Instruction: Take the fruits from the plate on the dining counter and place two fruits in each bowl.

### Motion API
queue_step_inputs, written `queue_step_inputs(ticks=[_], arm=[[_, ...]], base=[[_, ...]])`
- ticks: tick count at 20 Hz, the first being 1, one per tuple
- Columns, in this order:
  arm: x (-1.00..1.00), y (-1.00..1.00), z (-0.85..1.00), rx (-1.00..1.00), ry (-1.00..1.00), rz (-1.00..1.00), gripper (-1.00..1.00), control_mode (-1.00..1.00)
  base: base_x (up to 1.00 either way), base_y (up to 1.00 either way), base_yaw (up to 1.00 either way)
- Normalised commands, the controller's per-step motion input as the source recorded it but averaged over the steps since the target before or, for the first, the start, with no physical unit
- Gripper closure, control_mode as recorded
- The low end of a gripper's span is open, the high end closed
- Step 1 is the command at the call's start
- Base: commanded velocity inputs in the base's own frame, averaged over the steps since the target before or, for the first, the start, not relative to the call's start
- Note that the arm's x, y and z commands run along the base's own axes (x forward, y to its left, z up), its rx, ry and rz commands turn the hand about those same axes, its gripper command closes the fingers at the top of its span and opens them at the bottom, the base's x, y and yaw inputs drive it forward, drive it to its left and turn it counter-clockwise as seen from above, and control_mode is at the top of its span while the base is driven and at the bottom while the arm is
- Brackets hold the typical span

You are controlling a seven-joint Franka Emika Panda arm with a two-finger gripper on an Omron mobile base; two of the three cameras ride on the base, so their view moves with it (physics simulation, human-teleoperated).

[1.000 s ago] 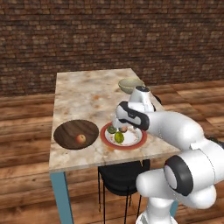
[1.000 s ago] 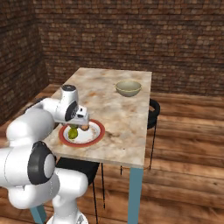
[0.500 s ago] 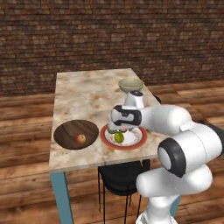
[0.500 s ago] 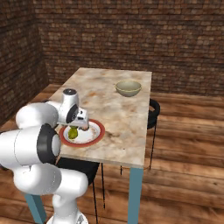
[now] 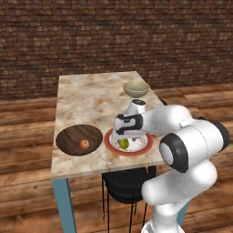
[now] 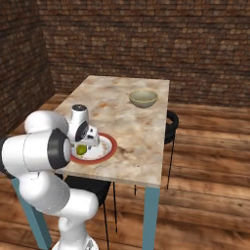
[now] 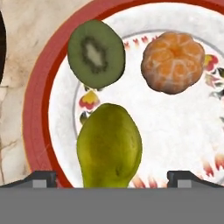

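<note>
On the left of the desk (image 5: 86,98), near its front edge in the left base view, the dark wooden bowl (image 5: 78,139) holds the red apple (image 5: 83,144), which is small there and shows little more than a reddish round shape. Just right of it lies the red-rimmed plate (image 5: 129,144), partly covered by the white arm and the end effector (image 5: 124,134) that hangs low over it. From this side only a yellow-green fruit (image 5: 124,144) can be made out under the hand; the other fruits are hidden by the arm.

The hand view gives the plate (image 7: 39,109) up close, with its white middle and small painted flowers, though its rim is cut off at the right and bottom. On it, left to right: the kiwi half (image 7: 96,53), dark green with a pale core, cut face up; the elongated yellow-green fruit (image 7: 109,148), its lower end hidden by the grey gripper body; and the peeled orange-brown mandarin (image 7: 173,61). The three lie near one another without touching. The end effector's (image 7: 112,177) two dark tips stand spread wide on either side of the yellow-green fruit and clear of it, gripping nothing.

Farther back and to the right, the pale beige-green bowl (image 5: 136,88) stands well apart from the plate; its inside is hard to see.
</note>
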Motion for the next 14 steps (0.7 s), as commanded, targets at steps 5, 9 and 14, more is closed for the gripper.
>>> queue_step_inputs(ticks=[5, 9, 14], arm=[[0.00, 0.03, -0.25, 0.00, 0.11, 0.00, -1.00, -1.00], [0.00, 0.01, -0.18, 0.00, 0.08, 0.00, 1.00, -1.00], [-0.03, 0.00, 0.14, 0.00, -0.03, 0.00, 1.00, -1.00]], base=[[0.00, 0.00, 0.00], [0.00, 0.00, 0.00], [0.00, 0.00, 0.00]])
